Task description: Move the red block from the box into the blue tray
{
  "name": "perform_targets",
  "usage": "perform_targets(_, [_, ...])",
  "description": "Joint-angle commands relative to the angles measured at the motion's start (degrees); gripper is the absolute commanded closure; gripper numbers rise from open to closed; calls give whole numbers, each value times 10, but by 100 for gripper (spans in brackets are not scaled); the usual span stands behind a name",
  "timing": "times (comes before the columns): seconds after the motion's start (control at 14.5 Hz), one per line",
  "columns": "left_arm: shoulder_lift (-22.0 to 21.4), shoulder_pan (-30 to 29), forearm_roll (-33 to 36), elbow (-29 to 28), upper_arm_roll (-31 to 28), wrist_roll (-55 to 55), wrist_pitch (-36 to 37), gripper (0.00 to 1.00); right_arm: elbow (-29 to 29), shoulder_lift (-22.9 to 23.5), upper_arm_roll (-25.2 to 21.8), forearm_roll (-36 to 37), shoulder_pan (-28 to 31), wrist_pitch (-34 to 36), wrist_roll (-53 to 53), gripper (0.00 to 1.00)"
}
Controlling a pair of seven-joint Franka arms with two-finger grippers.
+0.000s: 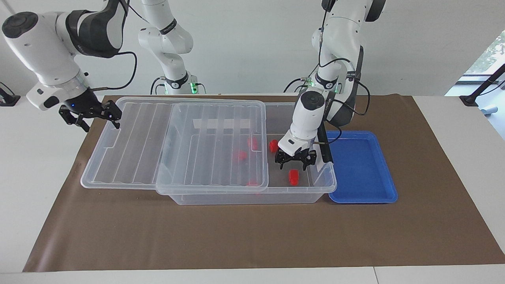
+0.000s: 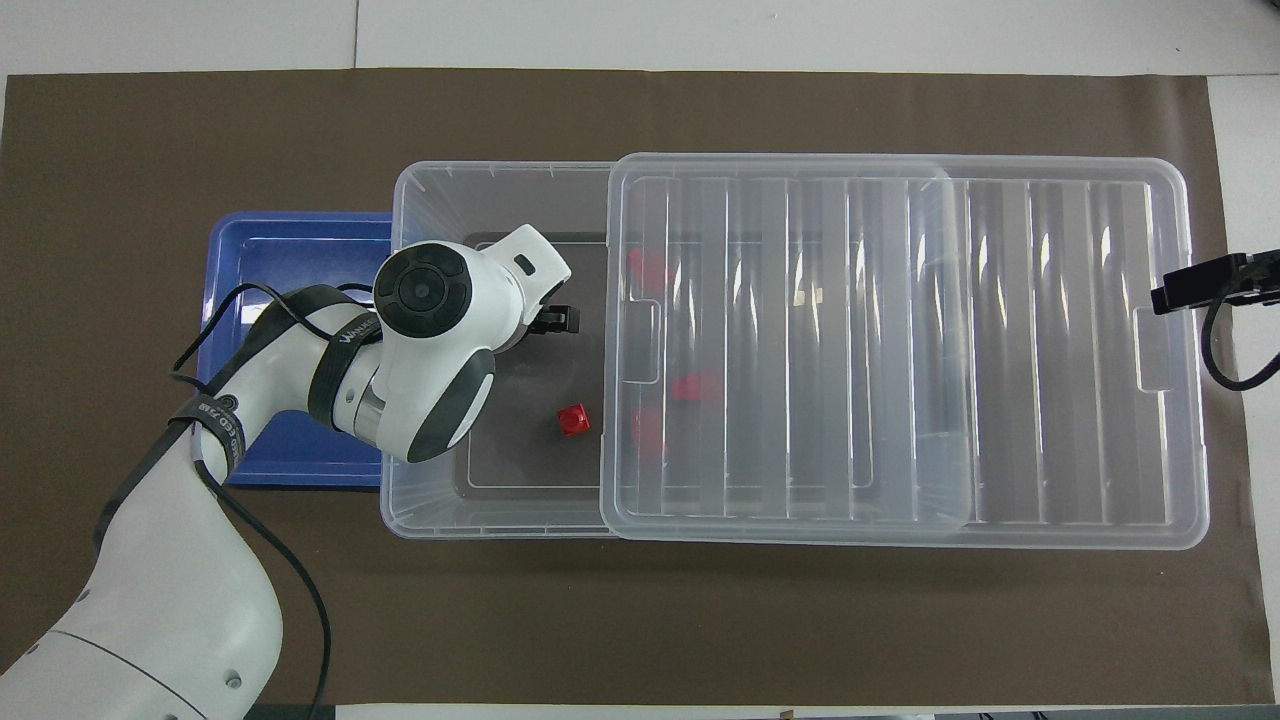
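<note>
So there's a white table [image 1: 31, 165] with a brown mat [image 1: 252, 232] on it, and the big clear plastic box [image 1: 252, 195] sits in the middle with its ribbed clear lid [image 1: 173, 146] slid off toward the right arm's end. The shallow bright blue plastic tray [image 1: 361, 169] is touching the box at the left arm's end. Left hand [image 1: 295, 162] is down inside the open part of the box, fingers spread apart, holding nothing. One small red plastic block [image 1: 294, 177] lies on the box floor just under it, another red block [image 1: 273, 145] sits nearer the robots, and more show blurry through the lid. Right hand [image 1: 91, 114] is moving over the lid's edge, fingers apart.
</note>
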State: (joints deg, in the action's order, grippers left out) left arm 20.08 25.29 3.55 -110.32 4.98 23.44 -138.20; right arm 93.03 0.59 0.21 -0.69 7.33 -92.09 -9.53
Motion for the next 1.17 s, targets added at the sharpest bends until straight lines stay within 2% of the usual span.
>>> perform_targets(0.0, [8,8,16,-1,-8,15,-28,4,-8,-16,2,3,-7,40,21,0])
perform_targets(0.28, [16,6,16,-1,-11,18,-40,6,-5,-22,4,0,-7,59,24,0])
perform_targets(0.34, [16,5,16,-1,-11,19,-40,25,-4,-23,4,0,-6,64,27,0])
perform_targets(0.48, [16,1,16,2,-13,18,-41,88,-1,-25,4,1,-6,73,27,0])
perform_targets(0.55, [16,1,16,2,-13,19,-41,100,0,-26,4,1,-6,72,28,0])
perform_targets(0.9, [5,5,16,7,-15,19,-22,100,17,-33,4,0,-5,46,28,0])
perform_targets(1.1, [-64,6,16,9,-13,19,45,100,16,-32,5,-1,-7,40,74,0])
